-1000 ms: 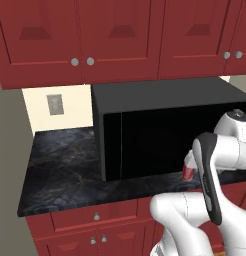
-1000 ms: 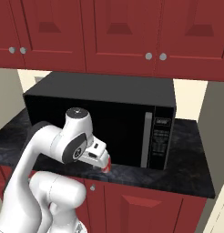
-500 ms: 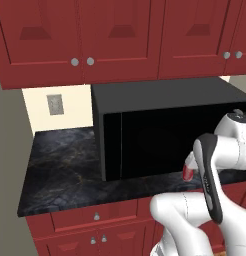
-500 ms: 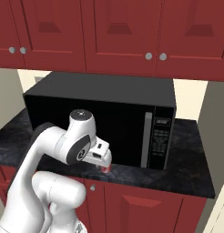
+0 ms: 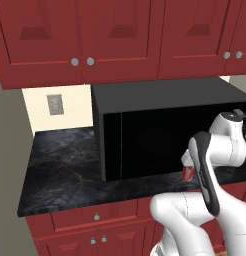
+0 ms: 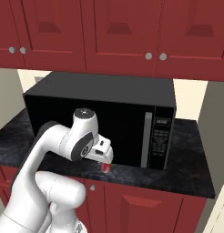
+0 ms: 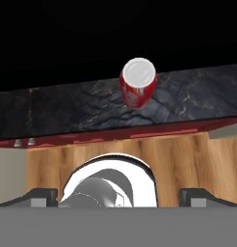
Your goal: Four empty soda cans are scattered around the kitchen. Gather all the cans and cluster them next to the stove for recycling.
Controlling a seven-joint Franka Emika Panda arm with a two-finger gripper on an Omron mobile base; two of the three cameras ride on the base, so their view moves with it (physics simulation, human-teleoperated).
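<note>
Here, red soda can (image 7: pixel 138 83) upright on countertop (image 7: pixel 67 111), beyond open pincer (image 7: pixel 119 197)

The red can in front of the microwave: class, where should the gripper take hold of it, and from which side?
Grip the can across its round side wall, coming down from above. It stands upright on the counter, silver top up; the microwave blocks the back.
</note>
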